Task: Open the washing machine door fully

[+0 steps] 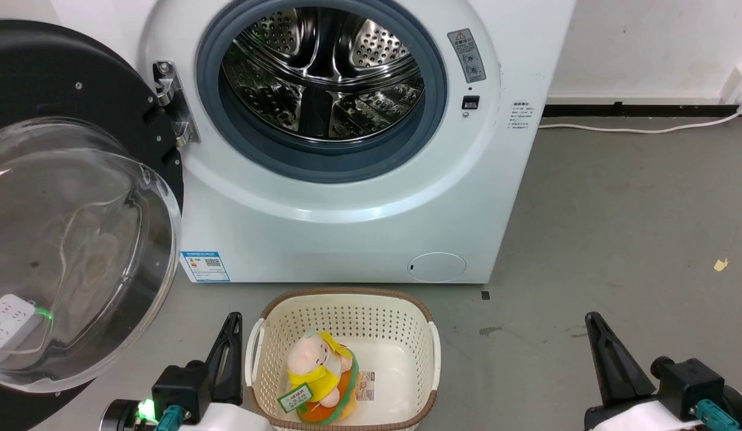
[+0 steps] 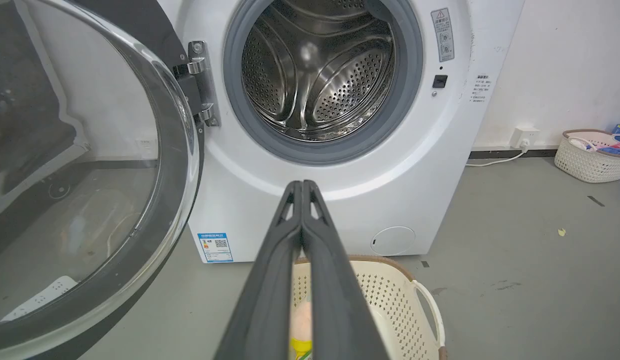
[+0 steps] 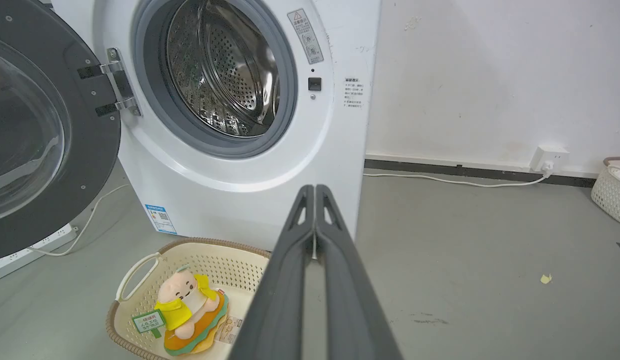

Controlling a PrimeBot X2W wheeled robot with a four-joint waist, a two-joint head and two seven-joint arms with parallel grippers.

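Left gripper [image 2: 302,186]: both fingers [image 2: 269,290] pressed together along their length, tips touching, nothing between them. Right gripper [image 3: 315,189]: fingers likewise flat against each other, nothing held

Washing machine door [image 1: 71,209]: stands swung out on its hinge [image 1: 174,105], to the left of the left fingers and beyond their tips, apart from them

Washing machine [image 1: 347,227]: straight ahead of the left fingertips, ahead and to the left of the right fingertips. Round opening uncovered, steel drum [image 1: 323,72] in plain sight

Basket [image 1: 347,306]: on the floor between the two pairs of fingers, just beside the left pair, well apart from the right pair. Plush toy [image 1: 320,371] lies in it

Power strip [image 1: 8,317]: seen through the door glass, left of the left fingers

Neither gripper touches door or machine
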